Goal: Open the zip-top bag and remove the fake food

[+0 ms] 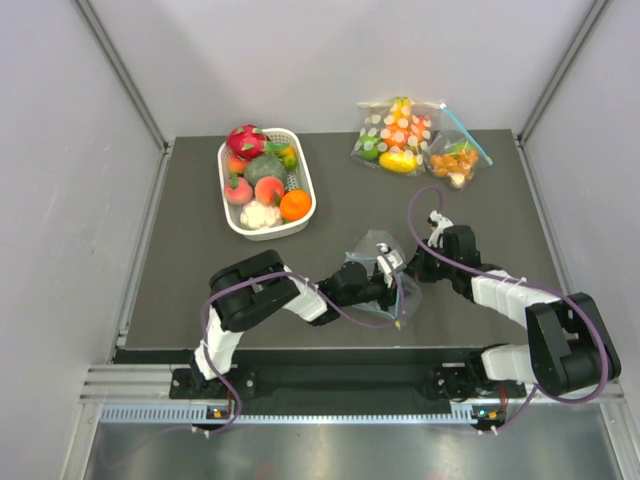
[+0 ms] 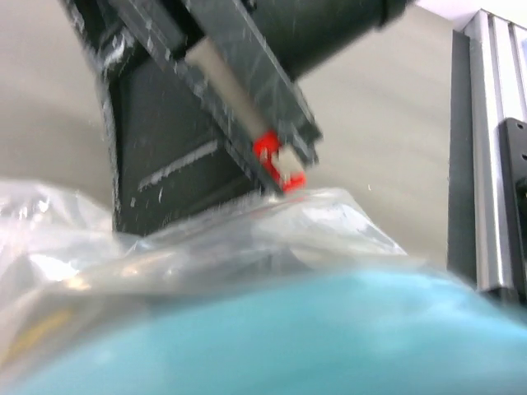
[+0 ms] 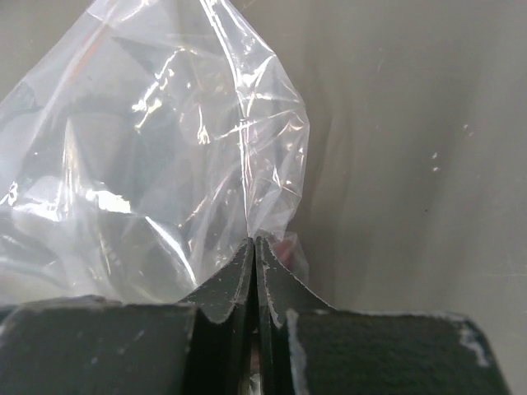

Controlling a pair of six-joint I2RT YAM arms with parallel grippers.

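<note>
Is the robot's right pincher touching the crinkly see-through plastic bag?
Touching. The right wrist view shows the right gripper closed, jaws pressed together, with a fold of the crinkly clear plastic zip-top bag pinched between their tips.

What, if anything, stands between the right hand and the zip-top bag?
Nothing visible does. In the right wrist view the right hand is closed directly on a fold of the zip-top bag, with no other object between them.

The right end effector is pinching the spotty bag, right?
No. The right end effector is pinching the plain clear zip-top bag, not the spotty bag, which lies farther back. The right wrist view shows its fingers closed on the plain plastic.
</note>
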